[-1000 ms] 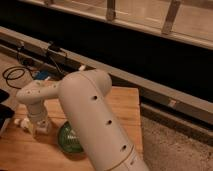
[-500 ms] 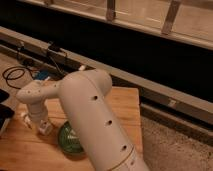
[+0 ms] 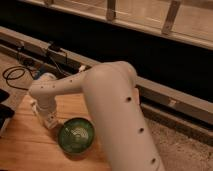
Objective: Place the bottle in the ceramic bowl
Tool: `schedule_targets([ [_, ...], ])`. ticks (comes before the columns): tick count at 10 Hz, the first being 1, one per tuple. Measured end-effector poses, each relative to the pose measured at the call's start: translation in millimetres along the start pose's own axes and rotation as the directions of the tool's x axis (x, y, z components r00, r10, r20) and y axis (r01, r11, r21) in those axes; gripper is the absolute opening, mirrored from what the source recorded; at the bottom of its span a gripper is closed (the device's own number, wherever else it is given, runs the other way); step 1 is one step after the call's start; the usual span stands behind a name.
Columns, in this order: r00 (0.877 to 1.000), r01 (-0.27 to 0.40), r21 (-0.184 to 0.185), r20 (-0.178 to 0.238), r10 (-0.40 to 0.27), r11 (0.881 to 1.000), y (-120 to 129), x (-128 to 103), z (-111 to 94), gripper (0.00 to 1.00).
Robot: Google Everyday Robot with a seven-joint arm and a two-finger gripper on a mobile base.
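**Arm hangs at the bowl's edge, bottle not made out**

Camera view: We look past the robot's bulky white arm [image 3: 117, 112], which fills the middle of the picture and bends down toward a wooden table [image 3: 30, 145]. At its far end the gripper [image 3: 50, 121] hangs low over the wood, just beside the upper left rim of the ceramic bowl [image 3: 76, 135]. We cannot tell how the gripper stands or whether anything is in it. We cannot make out the bottle anywhere in this view. We judge it is either in the gripper or behind the arm, and we cannot say which. The bowl sits glossy green on the table, with pale swirls in its centre and nothing visibly inside it. Black cables [image 3: 17, 75] lie coiled on the floor beyond the table, along a dark wall rail [image 3: 165, 95].

To do this step well, we judge the gripper needs to travel a little right and toward us until it is above the bowl's centre, then release low, so a slim bottle settles inside instead of tipping over the rim.
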Motion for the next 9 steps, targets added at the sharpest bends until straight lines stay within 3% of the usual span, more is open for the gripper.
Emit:
schedule_targets([
  [3, 0.997, -0.024, 0.017, 0.08, 0.023, 1.0, -38.8, 47.3, -47.6, 0.0],
  [5, 0.996, -0.032, 0.025, 0.087, 0.03, 0.999, -58.9, 85.7, -65.7, 0.0],
  [7, 0.998, -0.029, 0.023, 0.051, 0.028, 0.999, -69.1, 131.3, -74.9, 0.0],
  [9, 0.999, -0.021, 0.006, -0.025, 0.021, 1.0, -69.7, 170.6, -71.3, 0.0],
])
